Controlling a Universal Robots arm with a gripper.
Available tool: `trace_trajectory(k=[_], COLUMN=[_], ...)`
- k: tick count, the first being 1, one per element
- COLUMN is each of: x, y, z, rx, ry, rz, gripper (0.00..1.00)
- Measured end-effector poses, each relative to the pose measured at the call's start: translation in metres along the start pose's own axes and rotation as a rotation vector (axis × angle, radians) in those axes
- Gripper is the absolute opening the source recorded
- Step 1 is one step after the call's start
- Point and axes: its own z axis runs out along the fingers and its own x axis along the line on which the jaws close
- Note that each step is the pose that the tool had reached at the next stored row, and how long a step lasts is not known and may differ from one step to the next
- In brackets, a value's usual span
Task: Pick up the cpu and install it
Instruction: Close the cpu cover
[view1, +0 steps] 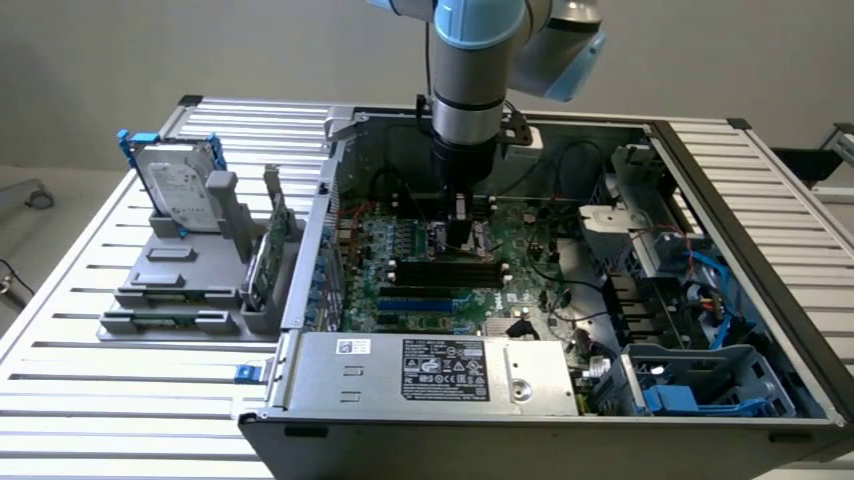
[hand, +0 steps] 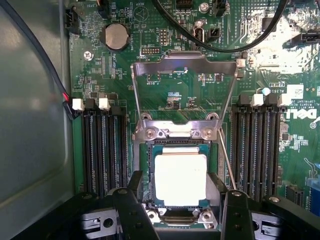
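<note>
- silver cpu (hand: 180, 180) sits flat in the socket (hand: 147, 165), edges within its frame.
- gripper (hand: 182, 195) released, straddling the cpu with open room at both side edges.

In the exterior view the arm (view1: 467, 60) is cut off at the upper edge, and the gripper (view1: 458, 232) hides the board beneath it. The computer case (view1: 400, 440) and the desk (view1: 80, 400) run off the lower edge. The power supply label (view1: 445, 370) is too small to read. In the wrist view the gripper's dark body covers one edge of the cpu (hand: 180, 179).
</note>
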Motion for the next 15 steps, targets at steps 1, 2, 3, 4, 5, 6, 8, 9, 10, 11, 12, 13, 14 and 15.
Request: trace_trajectory(k=[1, 2, 3, 4, 5, 6, 8, 9, 10, 11, 12, 13, 14, 15], x=[0.0, 0.0, 0.0, 0.0, 0.0, 0.0, 0.0, 0.0, 0.0, 0.0, -0.0001, -0.0001, -0.0001, -0.0001], y=[0.0, 0.0, 0.0, 0.0, -0.0002, -0.0005, -0.0012, -0.0016, -0.0021, -0.0025, -0.0029, -0.0033, -0.0036, -0.0038], z=[0.0, 0.0, 0.0, 0.0, 0.0, 0.0, 0.0, 0.0, 0.0, 0.0, 0.0, -0.0001, -0.0001, -0.0001], rx=[-0.0004, -0.0005, -0.0005, -0.0005, -0.0005, -0.0005, -0.0005, -0.0005, -0.0005, -0.0005, -0.0005, -0.0005, -0.0005, -0.0005], ry=[0.0006, 0.001, 0.0013, 0.0015, 0.0016, 0.0016, 0.0017, 0.0018, 0.0018, 0.0018, 0.0018, 0.0017, 0.0017, 0.0018], rz=[0.0, 0.0, 0.0, 0.0, 0.0, 0.0, 0.0, 0.0, 0.0, 0.0, 0.0, 0.0, 0.0, 0.0], gripper=[0.62, 0.62, 0.62, 0.62, 0.62, 0.62, 0.62, 0.62, 0.62, 0.62, 0.62, 0.62, 0.62, 0.62])
